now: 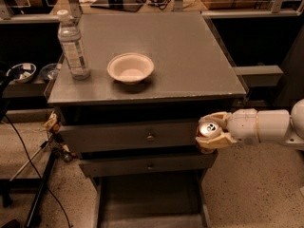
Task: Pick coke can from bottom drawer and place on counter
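Observation:
My gripper (207,133) comes in from the right on a white arm and is shut on the coke can (208,129); I see the can's silver top and pull tab between the cream fingers. It holds the can in front of the cabinet's right side, level with the upper drawer front and below the counter (190,56). The bottom drawer (147,205) is pulled open below, and its grey floor shows nothing on it.
On the counter stand a clear water bottle (72,45) at the left and a white bowl (130,67) near the middle. Two grey drawer fronts with knobs (150,137) are above the open drawer. Cables and a stand lie on the floor at the left.

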### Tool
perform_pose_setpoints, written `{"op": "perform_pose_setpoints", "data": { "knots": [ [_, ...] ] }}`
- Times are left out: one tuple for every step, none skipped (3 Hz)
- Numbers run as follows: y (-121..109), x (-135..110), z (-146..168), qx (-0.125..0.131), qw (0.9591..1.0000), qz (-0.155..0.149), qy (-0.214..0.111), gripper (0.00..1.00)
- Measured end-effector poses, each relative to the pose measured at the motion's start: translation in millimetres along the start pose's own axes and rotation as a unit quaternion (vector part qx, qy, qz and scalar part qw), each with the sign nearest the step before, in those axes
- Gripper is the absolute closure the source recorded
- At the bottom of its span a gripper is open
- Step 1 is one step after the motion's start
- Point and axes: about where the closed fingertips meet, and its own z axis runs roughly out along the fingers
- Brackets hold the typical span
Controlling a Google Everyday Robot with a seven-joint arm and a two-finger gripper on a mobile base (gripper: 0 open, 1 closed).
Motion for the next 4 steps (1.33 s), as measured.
{"op": "perform_pose_setpoints", "data": {
  "knots": [
    [-6.9, -8.5, -17.6, 0.006, 1.0, 0.002, -0.002, 1.0],
    [-23.3, -44.7, -56.4, 0.014, 0.9996, -0.025, -0.001, 1.0],
    [-27.8, -51.5, -59.9, 0.005, 0.9997, -0.025, 0.004, 1.0],
    [-40.6, -63.5, -72.1, 0.006, 0.9994, -0.032, 0.008, 1.0]
  ]
}}
